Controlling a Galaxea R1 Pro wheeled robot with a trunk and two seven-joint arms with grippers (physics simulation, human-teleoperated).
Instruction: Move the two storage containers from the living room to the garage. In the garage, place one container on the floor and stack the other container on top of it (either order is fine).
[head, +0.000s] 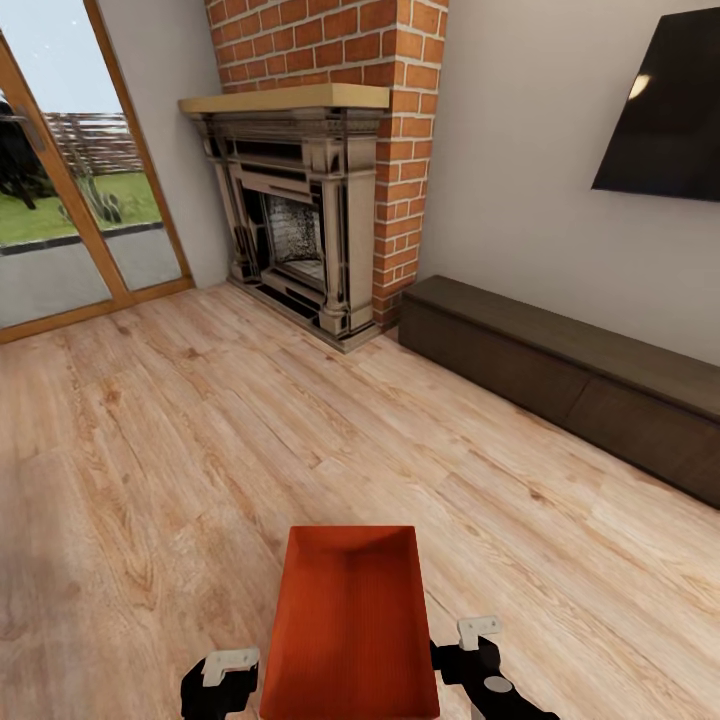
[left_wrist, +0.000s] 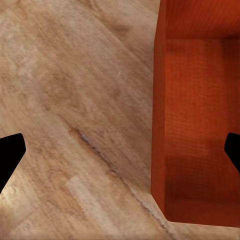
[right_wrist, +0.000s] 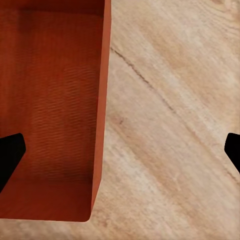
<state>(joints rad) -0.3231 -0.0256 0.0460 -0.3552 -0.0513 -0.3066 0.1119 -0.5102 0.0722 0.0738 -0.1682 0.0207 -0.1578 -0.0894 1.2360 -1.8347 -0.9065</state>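
Note:
One orange-red storage container lies lengthwise just in front of me over the living room's wood-plank floor. Its ribbed inside faces up. My left gripper is at its left long wall and my right gripper at its right long wall. In the left wrist view the left gripper is open and straddles the container's wall. In the right wrist view the right gripper is open astride the opposite wall. I cannot tell whether any finger touches it. The garage is out of view.
A red-brick chimney with an ornate fireplace stands ahead. A long low dark-brown cabinet runs along the right wall under a black TV. A glass door is at the left. Open plank floor lies between.

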